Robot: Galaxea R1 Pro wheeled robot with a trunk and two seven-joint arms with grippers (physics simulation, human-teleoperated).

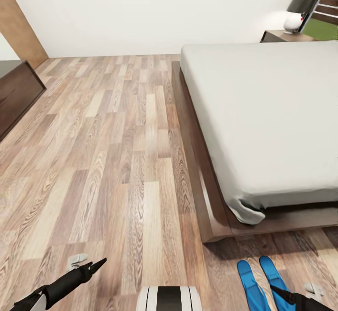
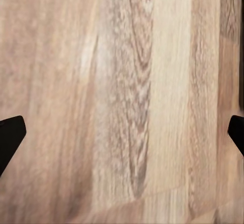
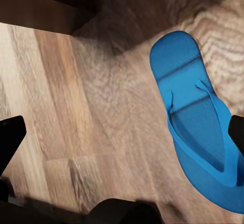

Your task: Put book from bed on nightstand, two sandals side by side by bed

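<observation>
Where bed (image 1: 263, 113) ends, blue sandals (image 1: 260, 283), unlabelled

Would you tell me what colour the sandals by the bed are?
Bright blue; the sandals show best in the right wrist view.

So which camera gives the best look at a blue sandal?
The right wrist view: one sandal lies close up on the floor, strap visible. The head view shows both sandals small at the bottom edge, beside the bed.

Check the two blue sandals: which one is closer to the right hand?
The outer sandal, on the head view's right; its toe end runs under the right hand. The other sandal lies beside it, toward the robot's middle.
</observation>
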